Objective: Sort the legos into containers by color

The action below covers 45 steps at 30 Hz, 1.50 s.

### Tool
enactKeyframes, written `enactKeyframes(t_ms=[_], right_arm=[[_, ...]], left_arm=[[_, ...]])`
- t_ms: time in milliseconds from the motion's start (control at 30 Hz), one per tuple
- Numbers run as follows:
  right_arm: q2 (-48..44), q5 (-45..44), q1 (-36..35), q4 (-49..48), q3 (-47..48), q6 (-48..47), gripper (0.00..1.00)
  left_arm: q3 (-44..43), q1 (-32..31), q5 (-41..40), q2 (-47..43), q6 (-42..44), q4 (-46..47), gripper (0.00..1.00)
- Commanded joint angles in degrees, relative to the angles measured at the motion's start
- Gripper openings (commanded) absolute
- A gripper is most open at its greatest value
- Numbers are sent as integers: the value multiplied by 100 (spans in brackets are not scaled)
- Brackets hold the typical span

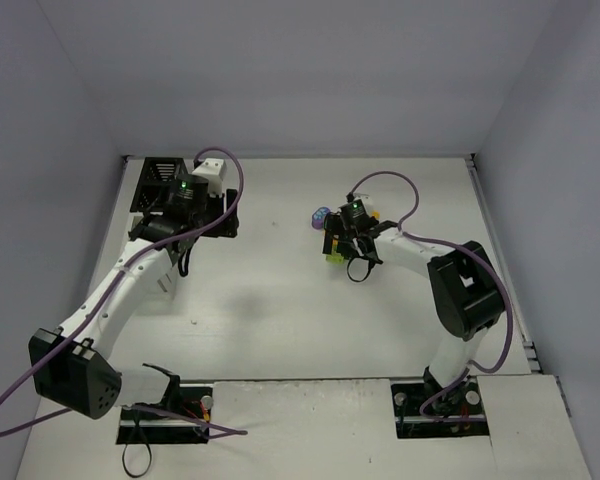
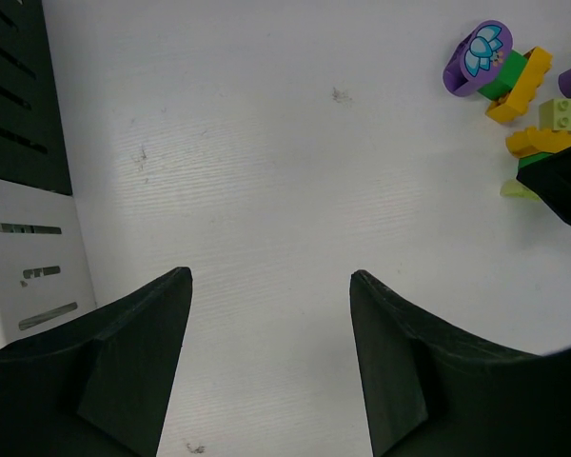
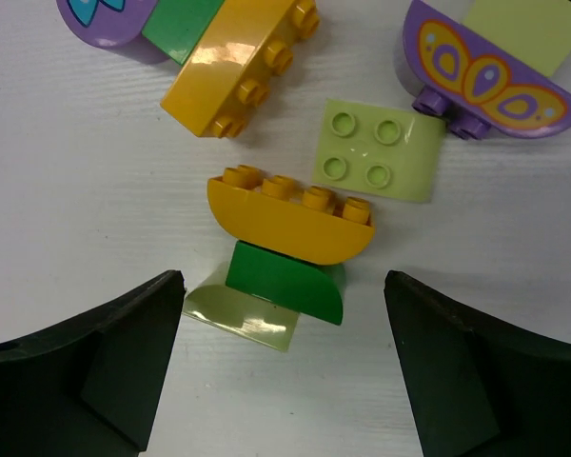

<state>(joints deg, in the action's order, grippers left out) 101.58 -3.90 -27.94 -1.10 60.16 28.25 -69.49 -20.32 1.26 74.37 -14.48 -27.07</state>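
Observation:
The legos lie in a loose cluster at the table's middle. My right gripper hangs just above them, open. Between its fingers lie a dark green brick and a light green one, touching neither finger. Beyond them lie a curved yellow brick, a light green plate, a second yellow brick and a purple arch. My left gripper stands open over bare table beside the containers: a black bin and a white bin.
The bins sit at the far left of the table. The left wrist view also catches a purple lego and a right finger at its right edge. Grey walls close in the table on three sides.

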Motion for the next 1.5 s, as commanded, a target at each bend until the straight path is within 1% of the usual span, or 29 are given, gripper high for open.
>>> enactKeyframes(t_ms=[0, 233, 367, 467, 567, 600, 633, 767, 900, 1000, 1067, 1133, 1200, 1233, 1300, 1333, 1367, 1467], right_arm=[[90, -313, -106, -188, 373, 163, 82], [353, -480, -299, -180, 488, 348, 80], [380, -480, -369, -171, 479, 269, 76], [257, -497, -536, -162, 383, 7, 73], [47, -664, -720, -171, 207, -336, 66], [-6, -673, -756, -171, 163, -416, 61], [-102, -630, -782, -171, 76, -478, 61], [-340, -253, -949, -224, -109, -680, 62], [-647, 266, -1125, -373, -215, -899, 68], [-980, 5, -1126, -364, -303, -970, 69], [-1122, -311, -1064, -364, -321, -1233, 69], [-1246, -383, -907, -285, -277, -1636, 68], [-1281, -366, -801, -180, -181, -1901, 68], [-1281, -305, -731, -154, -163, -2250, 67], [-1220, -76, -669, -118, -110, -2638, 66], [-1167, -6, -642, -66, -66, -2780, 67], [-1028, 125, -573, 65, -22, -3138, 69], [-816, 302, -406, 347, 154, -3588, 74]], left_arm=[[-205, -34, -38, -19, 59, 229, 61], [-222, -43, -20, 8, 51, 220, 61], [-222, -34, 6, 8, 51, 211, 61], [-222, -43, 15, 16, 59, 211, 61], [-222, -34, 68, 8, 51, 211, 61], [-222, -34, 76, -1, 51, 220, 61], [-222, -34, 103, 7, 42, 220, 61], [-214, -34, 129, -10, 33, 211, 61], [-205, -34, 112, -19, 42, 220, 61], [-205, -34, 94, -10, 42, 211, 61], [-205, -34, 112, 16, 42, 220, 61], [-214, -34, 120, 34, 42, 202, 61], [-214, -43, 138, 43, 42, 202, 61], [-205, -34, 138, 34, 42, 220, 61], [-205, -43, 129, 51, 50, 220, 61], [-205, -34, 138, 43, 59, 211, 61], [-205, -43, 138, 51, 59, 211, 61], [-205, -34, 156, 69, 77, 220, 61]])
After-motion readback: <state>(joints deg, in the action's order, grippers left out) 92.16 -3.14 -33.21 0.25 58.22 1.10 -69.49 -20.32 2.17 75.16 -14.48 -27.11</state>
